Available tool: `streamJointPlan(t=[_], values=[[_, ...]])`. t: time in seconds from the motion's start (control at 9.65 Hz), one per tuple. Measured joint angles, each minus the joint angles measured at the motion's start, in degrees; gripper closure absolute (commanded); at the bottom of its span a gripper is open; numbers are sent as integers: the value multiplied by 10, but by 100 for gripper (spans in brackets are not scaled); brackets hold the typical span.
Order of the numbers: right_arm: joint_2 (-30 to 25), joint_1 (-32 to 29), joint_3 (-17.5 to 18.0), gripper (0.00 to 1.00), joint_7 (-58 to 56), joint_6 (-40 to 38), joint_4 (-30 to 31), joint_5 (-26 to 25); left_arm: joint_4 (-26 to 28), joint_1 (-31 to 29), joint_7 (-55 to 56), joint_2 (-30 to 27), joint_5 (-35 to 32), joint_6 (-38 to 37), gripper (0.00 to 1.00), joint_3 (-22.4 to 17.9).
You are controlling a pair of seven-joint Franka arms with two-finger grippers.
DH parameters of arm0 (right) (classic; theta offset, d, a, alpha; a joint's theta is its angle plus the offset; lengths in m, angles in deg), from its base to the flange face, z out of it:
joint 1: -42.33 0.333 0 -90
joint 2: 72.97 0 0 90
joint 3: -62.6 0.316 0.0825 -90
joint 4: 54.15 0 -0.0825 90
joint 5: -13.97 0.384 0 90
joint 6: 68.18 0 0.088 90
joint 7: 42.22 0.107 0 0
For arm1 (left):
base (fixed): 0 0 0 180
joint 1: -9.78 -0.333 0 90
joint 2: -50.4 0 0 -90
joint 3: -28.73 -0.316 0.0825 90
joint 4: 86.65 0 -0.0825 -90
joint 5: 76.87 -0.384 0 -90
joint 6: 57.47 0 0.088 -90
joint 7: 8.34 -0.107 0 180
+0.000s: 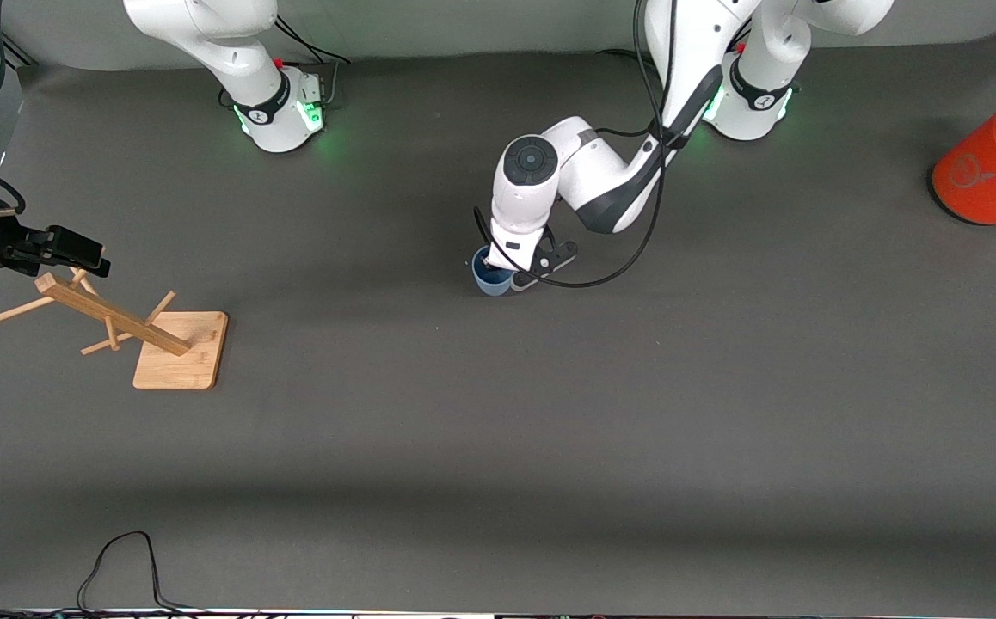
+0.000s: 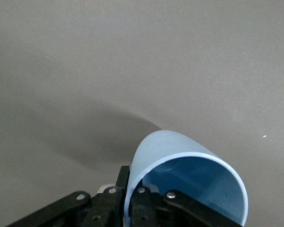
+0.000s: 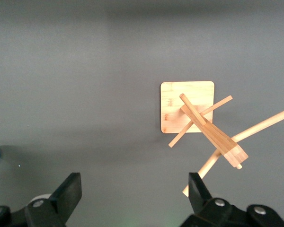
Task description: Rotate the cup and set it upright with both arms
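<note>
The left gripper (image 1: 522,273) pinches the rim of the cup (image 1: 489,277) at mid-desk, nearer the robots' edge; its blue inside looks empty. The right gripper (image 3: 135,196) waits wide open above the wooden rack (image 1: 132,331) at the right arm's end.

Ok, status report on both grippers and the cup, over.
Left gripper shut on the cup rim at mid-table. Right gripper open, waiting over the wooden rack. Nothing in the way.
</note>
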Motion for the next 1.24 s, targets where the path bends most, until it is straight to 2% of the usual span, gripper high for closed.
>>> streamJointPlan(t=[0.21, 0.31, 0.52, 0.62, 0.93, 1.24], values=[[0, 0, 0, 0, 0, 1, -1, 0, 0, 1, 4, 8, -3, 2, 14, 0], [0, 1, 0, 0, 0, 1, -1, 0, 0, 3, 6, 9, -4, 2, 0, -1], [0, 1, 0, 0, 0, 2, -1, 0, -4, 4, 9, 10, -8, -10, 0, -1], [0, 1, 0, 0, 0, 2, -1, 0, -21, 4, 9, 8, -17, -44, 0, -3], [0, 2, 0, 0, 0, 2, -1, 0, -149, -31, -9, -7, -36, -201, 0, -11], [0, 2, 0, 0, 0, 2, -1, 0, -251, -98, -145, -37, -38, -375, 0, -12]])
